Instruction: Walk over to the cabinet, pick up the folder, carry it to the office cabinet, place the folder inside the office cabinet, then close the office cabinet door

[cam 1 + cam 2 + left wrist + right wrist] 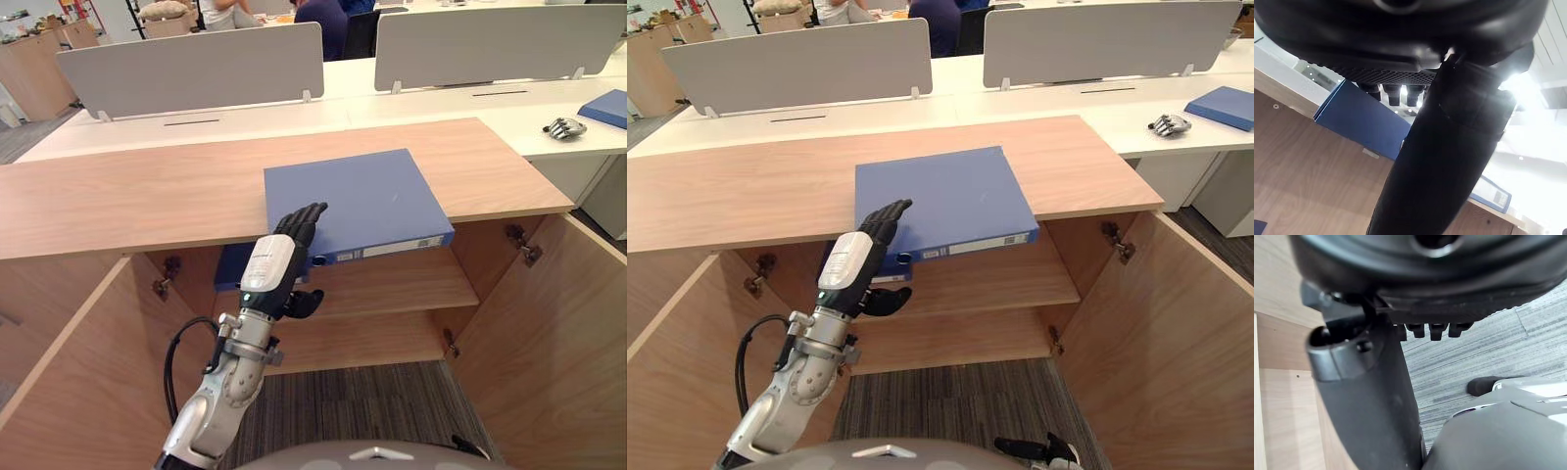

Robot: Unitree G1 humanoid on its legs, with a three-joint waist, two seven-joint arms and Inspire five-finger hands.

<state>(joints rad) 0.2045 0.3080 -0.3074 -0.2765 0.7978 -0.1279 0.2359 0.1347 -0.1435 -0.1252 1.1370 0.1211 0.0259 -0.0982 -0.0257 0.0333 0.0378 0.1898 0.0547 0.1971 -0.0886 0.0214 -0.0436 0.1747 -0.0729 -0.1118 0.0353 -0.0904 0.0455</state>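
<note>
My left hand (274, 269) is the nearest item, raised in front of the open cabinet (127, 191). Its fingers (306, 220) lie nearly straight on the near left corner of the folder (362, 201). The thumb (302, 304) hangs below the cabinet top's front edge, apart from the folder. The hand touches the folder but does not clamp it. The folder is blue and lies flat on the wooden cabinet top. Its near edge overhangs the front edge, above the shelf (392, 279). A second blue item (233, 266) sits on that shelf, largely hidden behind my hand. Both doors stand open: the left door (69, 392) and the right door (558, 343). Grey carpet (362, 411) shows between them. My right hand (1425, 279) hangs low over the carpet beside a wood panel. Its fingers are relaxed and it holds nothing. Behind the cabinet is a white desk (441, 103) with grey dividers (196, 69). On the desk at the far right lie a spare robot hand (563, 127) and another blue folder (609, 106). People sit beyond the dividers.
</note>
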